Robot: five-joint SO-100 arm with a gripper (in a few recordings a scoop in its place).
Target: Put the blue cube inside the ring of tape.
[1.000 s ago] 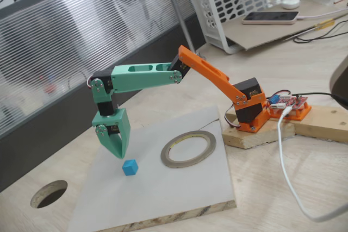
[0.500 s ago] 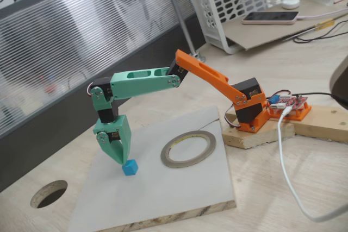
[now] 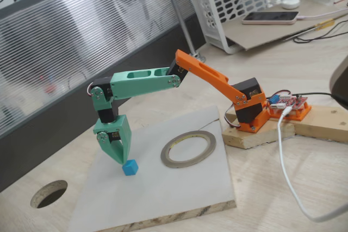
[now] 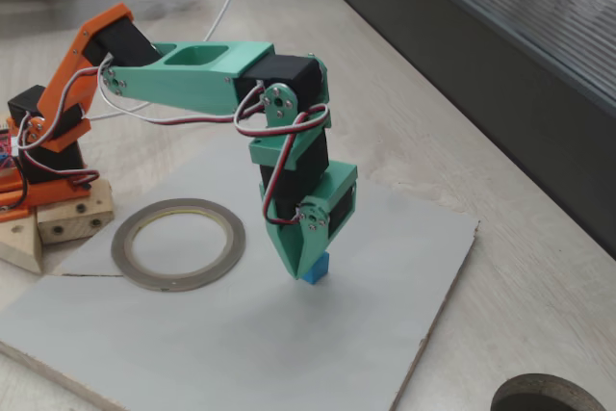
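Your gripper (image 3: 120, 160) points straight down, its green tip at the top of the blue cube (image 3: 130, 167). In a fixed view the gripper (image 4: 306, 269) covers only part of the cube (image 4: 318, 268), so much of the blue shows at the tip. The jaws look nearly together, and you cannot tell from either fixed view whether they are around the cube or merely touching its near side. No firm hold is visible.

The cube sits flat on a pale grey board (image 3: 163, 199) that lies on the wooden bench (image 3: 272, 188). The ring of tape (image 3: 188, 149) lies flat on the same board, near the cube but apart from it, on the side toward the arm's orange base (image 3: 251, 112). Its centre is bare.

The arm is stretched out from that base, with the green forearm level and the wrist bent downward, which suits a grasp from above. The base is fixed to a wooden block (image 3: 255, 137) at the board's edge.

The cube is still outside the ring, so the task looks to be at the grasping step. A dark round hole (image 3: 49, 193) in the bench lies beyond the board's far corner; it is not the target.
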